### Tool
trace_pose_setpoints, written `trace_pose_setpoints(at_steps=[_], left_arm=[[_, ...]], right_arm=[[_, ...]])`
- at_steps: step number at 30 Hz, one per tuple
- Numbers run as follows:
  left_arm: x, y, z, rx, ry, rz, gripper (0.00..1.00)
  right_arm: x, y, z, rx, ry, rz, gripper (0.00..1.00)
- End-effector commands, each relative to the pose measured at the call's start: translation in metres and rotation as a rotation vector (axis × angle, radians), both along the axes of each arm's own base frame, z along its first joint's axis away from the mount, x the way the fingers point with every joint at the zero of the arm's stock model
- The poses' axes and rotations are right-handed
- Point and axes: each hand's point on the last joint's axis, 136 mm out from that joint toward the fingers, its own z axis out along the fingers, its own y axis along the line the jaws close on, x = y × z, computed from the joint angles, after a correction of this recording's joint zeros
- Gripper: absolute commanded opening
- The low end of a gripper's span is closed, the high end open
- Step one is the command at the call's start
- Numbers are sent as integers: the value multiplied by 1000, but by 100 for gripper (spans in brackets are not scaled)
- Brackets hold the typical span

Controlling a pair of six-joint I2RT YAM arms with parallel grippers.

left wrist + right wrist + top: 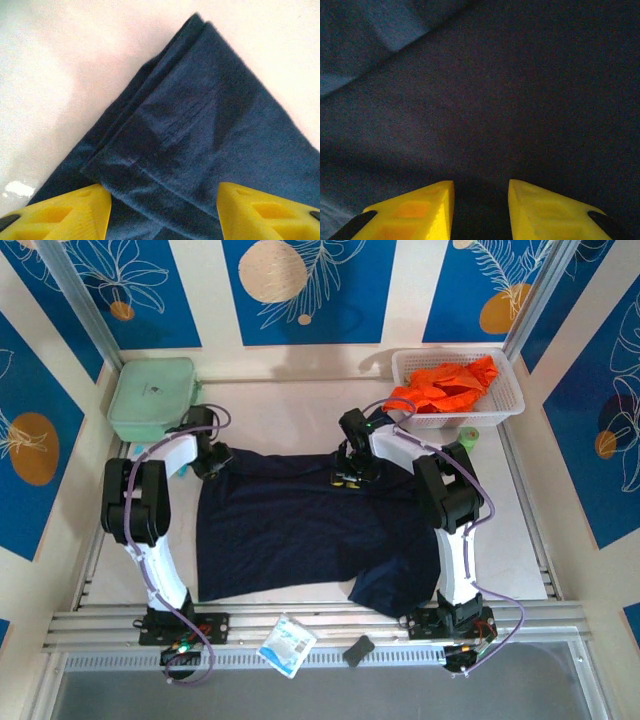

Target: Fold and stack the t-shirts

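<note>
Folding not begun: navy shirt [290, 530] spread at tabletop [520, 520] centre | orange shirt [450, 385] in basket [505, 412], far right corner | left claw [165, 192] half-open astride navy's far left corner | right claw [481, 187] narrow on far edge, grip unclear

so the whole setup sits in a little booth. back wall [300, 290] is cream with big blue panels, white leaf line-drawings and tan and orange circles on them. left wall [40, 390] and right wall [610, 410] have the same print and angle outward. two silver metal posts [85, 305] [540, 295] run up at the back corners. the table [290, 405] is plain white, matte, with silver slotted rails [320, 620] across the near edge and a grey strip [420, 695] below that. light is bright and even from above, shadows soft. close up the tabletop [60, 75] looks washed out, almost glowing.
</note>
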Motion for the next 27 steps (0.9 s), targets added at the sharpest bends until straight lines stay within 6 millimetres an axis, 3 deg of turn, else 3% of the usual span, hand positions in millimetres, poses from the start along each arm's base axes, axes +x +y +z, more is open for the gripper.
trace_pose_setpoints(at_steps=[1,8,11,14,20,23,27], left_arm=[[11,11,2,25,-12,19,56],[15,16,-9,47,12,12,43],[19,15,-8,46,4,7,27],[23,15,-4,45,-4,0,0],[48,13,29,37,-68,-14,0],[72,19,50,36,-107,0,0],[105,31,56,22,-120,43,0]], right_arm=[[-3,-2,11,12,-13,-11,33],[-8,-5,11,10,-10,-12,31],[-9,-6,14,10,-15,-13,31],[-10,-6,16,12,-18,-13,31],[-15,-9,14,3,-11,-19,30],[-20,-10,10,-3,2,-20,30],[-28,-10,2,-15,20,-22,30]])
